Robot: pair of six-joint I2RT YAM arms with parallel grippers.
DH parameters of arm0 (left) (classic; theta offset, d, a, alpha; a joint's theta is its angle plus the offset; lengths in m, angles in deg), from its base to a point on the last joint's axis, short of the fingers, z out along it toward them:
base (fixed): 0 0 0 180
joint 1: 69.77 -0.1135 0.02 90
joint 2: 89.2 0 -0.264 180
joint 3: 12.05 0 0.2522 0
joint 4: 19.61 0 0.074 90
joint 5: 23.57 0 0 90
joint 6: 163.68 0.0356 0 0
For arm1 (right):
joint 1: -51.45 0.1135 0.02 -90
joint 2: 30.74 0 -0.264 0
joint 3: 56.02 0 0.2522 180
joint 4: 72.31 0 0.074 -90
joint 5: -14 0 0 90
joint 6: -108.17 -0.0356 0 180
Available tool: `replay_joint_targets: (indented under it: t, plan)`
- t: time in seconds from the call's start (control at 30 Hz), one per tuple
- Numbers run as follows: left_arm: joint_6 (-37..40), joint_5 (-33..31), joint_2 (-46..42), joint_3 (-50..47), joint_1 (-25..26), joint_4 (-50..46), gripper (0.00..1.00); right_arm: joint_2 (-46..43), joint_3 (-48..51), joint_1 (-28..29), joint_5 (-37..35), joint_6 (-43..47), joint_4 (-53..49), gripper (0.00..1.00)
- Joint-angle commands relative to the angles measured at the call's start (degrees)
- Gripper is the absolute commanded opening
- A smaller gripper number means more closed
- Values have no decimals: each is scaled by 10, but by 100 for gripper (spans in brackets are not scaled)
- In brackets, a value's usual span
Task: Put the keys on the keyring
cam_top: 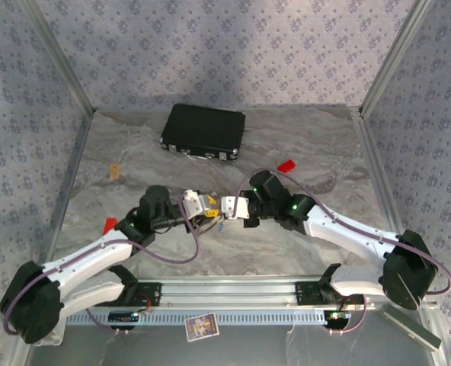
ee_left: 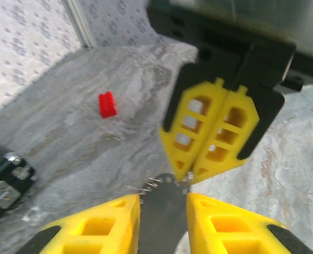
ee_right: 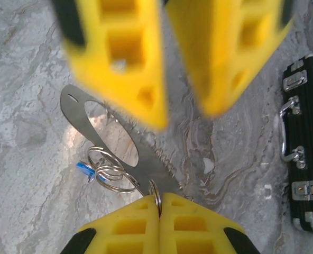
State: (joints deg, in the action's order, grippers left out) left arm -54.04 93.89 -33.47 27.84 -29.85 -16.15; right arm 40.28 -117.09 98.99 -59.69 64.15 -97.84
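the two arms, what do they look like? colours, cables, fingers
Both the left arm and right arm have white links with black joints and bases. A purple cable runs along each, and each has a small green light. The left gripper and right gripper have yellow fingers with rectangular cut-outs, on black mounts.

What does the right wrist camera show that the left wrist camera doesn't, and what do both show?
Right wrist camera: a thin silver wire keyring pinched at the right gripper's closed yellow tips, further silver rings beside a blue plastic key head, and the oval hole in the flat grey metal tool. Left wrist camera: a small red plastic block on the marbled grey table. Both: the metal tool, the left gripper facing the right one tip to tip, the black hard case and the table.
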Motion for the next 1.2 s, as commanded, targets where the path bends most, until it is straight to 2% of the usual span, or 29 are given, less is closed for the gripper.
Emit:
replay_joint_targets:
  t: [0.0,0.17,0.37,0.63,1.17]
  plan:
    - [29,28,-22,6,-20,-7,31,-12,12,-13,44,11,17,0]
    - [81,63,7,28,-43,-58,30,-9,1,-30,100,6,14,0]
    - [92,97,44,16,-42,-16,28,0,-9,-37,126,-7,20,0]
    - [86,116,72,16,-23,-1,27,16,-26,-30,105,-19,24,0]
    - [41,91,92,17,-16,40,23,26,-43,-4,56,-21,11,0]
